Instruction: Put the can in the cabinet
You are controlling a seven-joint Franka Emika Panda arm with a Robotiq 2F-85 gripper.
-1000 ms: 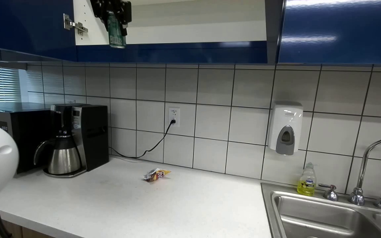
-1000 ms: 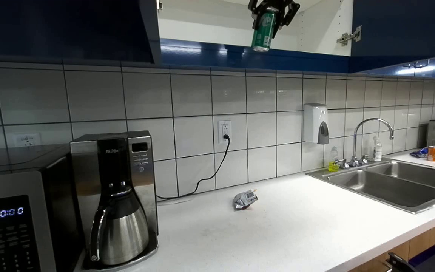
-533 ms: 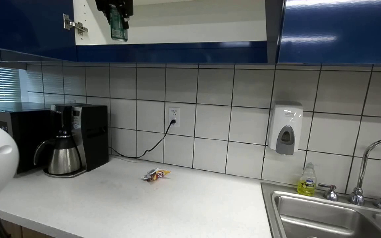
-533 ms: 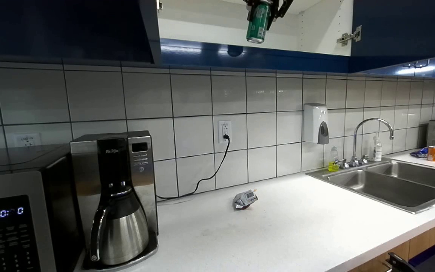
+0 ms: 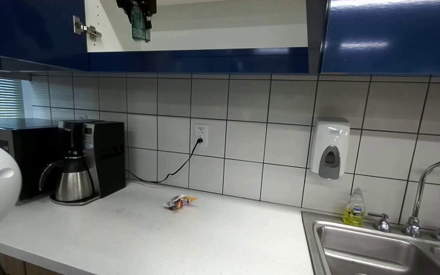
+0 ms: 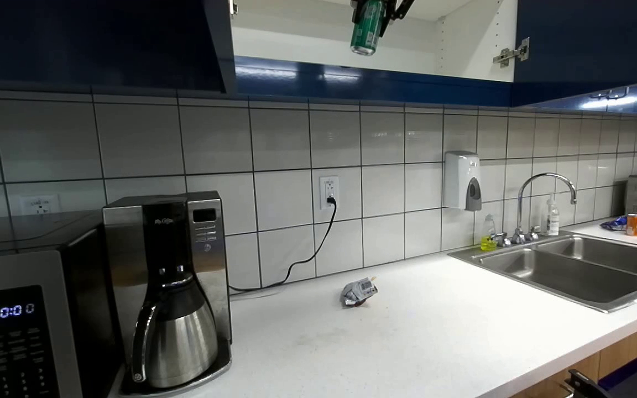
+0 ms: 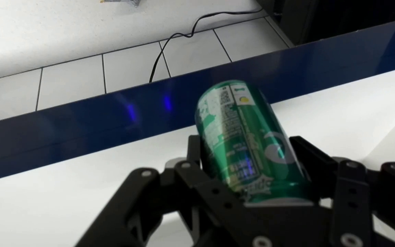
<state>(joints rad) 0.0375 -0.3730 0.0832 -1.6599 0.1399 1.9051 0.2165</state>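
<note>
The green can (image 5: 140,33) hangs tilted from my gripper (image 5: 139,23) in front of the open cabinet (image 5: 204,60). In both exterior views the can's (image 6: 364,43) lower end shows above the cabinet's blue bottom rail (image 6: 318,73). I cannot tell how far it is inside the opening. In the wrist view the gripper (image 7: 245,142) has one finger on each side of the can (image 7: 233,113) and is shut on it. There the blue rail (image 7: 81,127) passes behind the can, with the pale interior below. The upper gripper is cut off in the exterior views.
Open cabinet doors (image 5: 29,34) stand at the sides, with a hinge (image 6: 512,52). Below are a counter (image 5: 224,236), a crumpled wrapper (image 5: 180,201), a coffee maker (image 6: 180,331), a microwave (image 6: 14,320), a soap dispenser (image 5: 330,149) and a sink (image 5: 319,252).
My gripper has risen with the can still held. The can's lower end has gone from overlapping the blue rail to above it, shifting slightly sideways. Nothing else has visibly moved.
</note>
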